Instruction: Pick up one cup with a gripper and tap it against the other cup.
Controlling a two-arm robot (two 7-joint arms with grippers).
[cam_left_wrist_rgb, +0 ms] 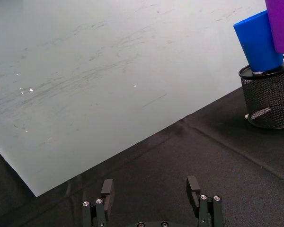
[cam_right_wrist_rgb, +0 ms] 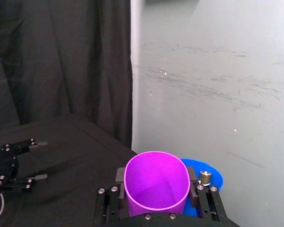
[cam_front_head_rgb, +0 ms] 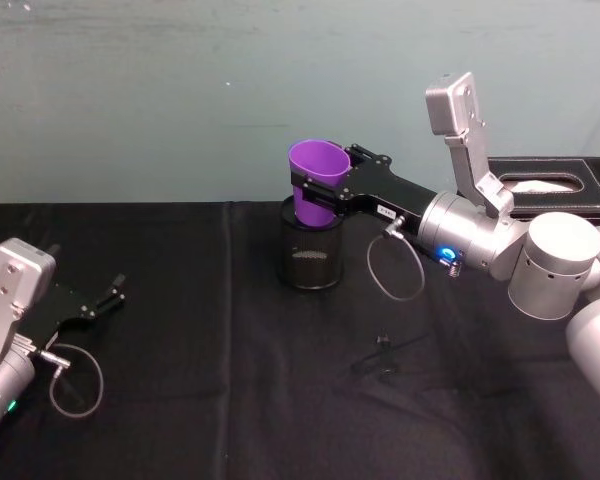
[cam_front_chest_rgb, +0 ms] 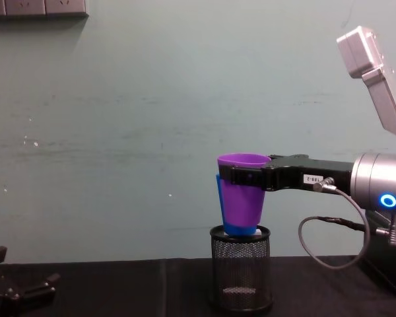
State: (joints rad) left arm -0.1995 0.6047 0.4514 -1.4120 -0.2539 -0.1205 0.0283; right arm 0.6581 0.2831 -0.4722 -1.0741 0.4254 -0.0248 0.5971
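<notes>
My right gripper [cam_front_head_rgb: 325, 178] is shut on the purple cup [cam_front_head_rgb: 318, 182], holding it upright in the air just above the black mesh pen holder [cam_front_head_rgb: 310, 255]. In the chest view, the gripper [cam_front_chest_rgb: 241, 177] clamps the purple cup [cam_front_chest_rgb: 243, 198] near its rim. The blue cup [cam_front_chest_rgb: 220, 193] stands on top of the holder [cam_front_chest_rgb: 241, 271], directly behind the purple one and close against it; I cannot tell whether they touch. The left wrist view shows the blue cup [cam_left_wrist_rgb: 258, 42] beside the purple cup [cam_left_wrist_rgb: 280, 23]. My left gripper [cam_front_head_rgb: 115, 293] is held open above the table at the near left.
A black tissue box [cam_front_head_rgb: 550, 185] sits at the back right behind my right arm. A small black object [cam_front_head_rgb: 385, 355] lies on the black cloth in front of the holder. A pale wall rises right behind the table.
</notes>
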